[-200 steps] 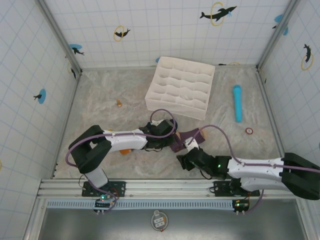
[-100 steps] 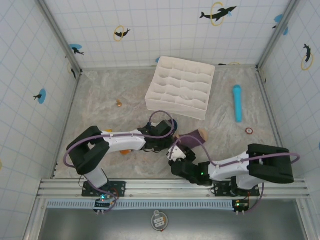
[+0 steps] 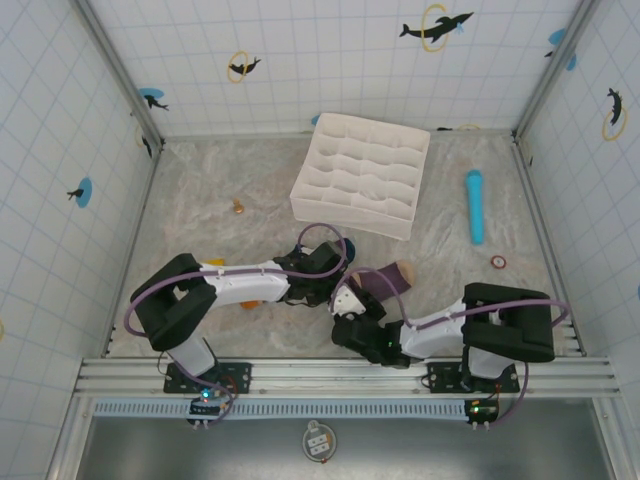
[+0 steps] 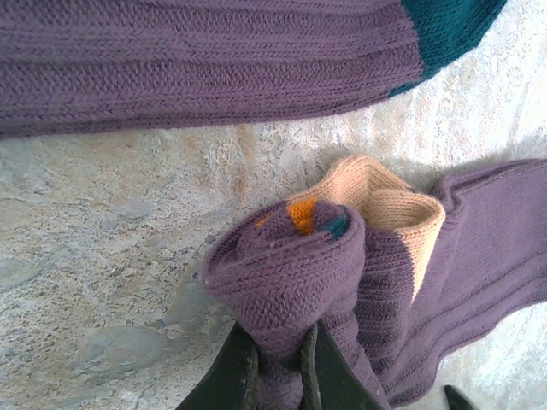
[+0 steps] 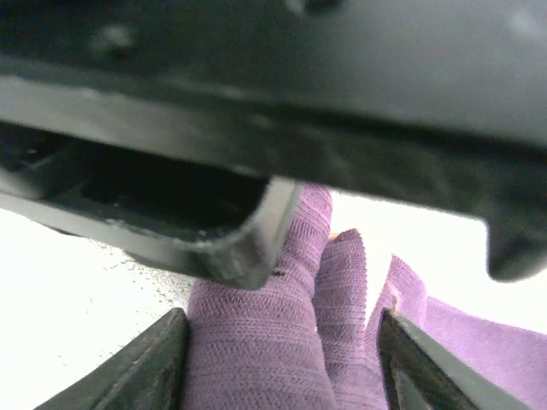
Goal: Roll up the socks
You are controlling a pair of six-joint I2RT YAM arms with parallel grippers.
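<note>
A rolled purple sock [image 4: 291, 265] with an orange and teal striped cuff and a tan heel [image 4: 389, 205] lies on the table. My left gripper [image 4: 279, 337] is shut on the roll's near end. The second purple sock [image 4: 197, 60], with a dark teal heel [image 4: 449, 26], lies flat beyond it. From above, the socks [image 3: 378, 281] sit between both grippers, the left gripper [image 3: 320, 289] beside the right gripper [image 3: 351, 303]. In the right wrist view my right gripper [image 5: 282, 346] stands open, fingers [image 5: 158, 363] wide apart around purple sock fabric [image 5: 256, 359], under the left gripper's dark body [image 5: 299, 94].
A white divided organizer box [image 3: 362, 175] stands at the back centre. A light blue cylinder [image 3: 474, 205] lies at the right, with a small red ring [image 3: 498, 262] nearer. A small orange object [image 3: 239, 207] sits at the left. Tiled walls close in three sides.
The right arm has folded in and swung left, bringing its gripper up against the sock roll. The left gripper has stayed shut on the roll, nearly still.
</note>
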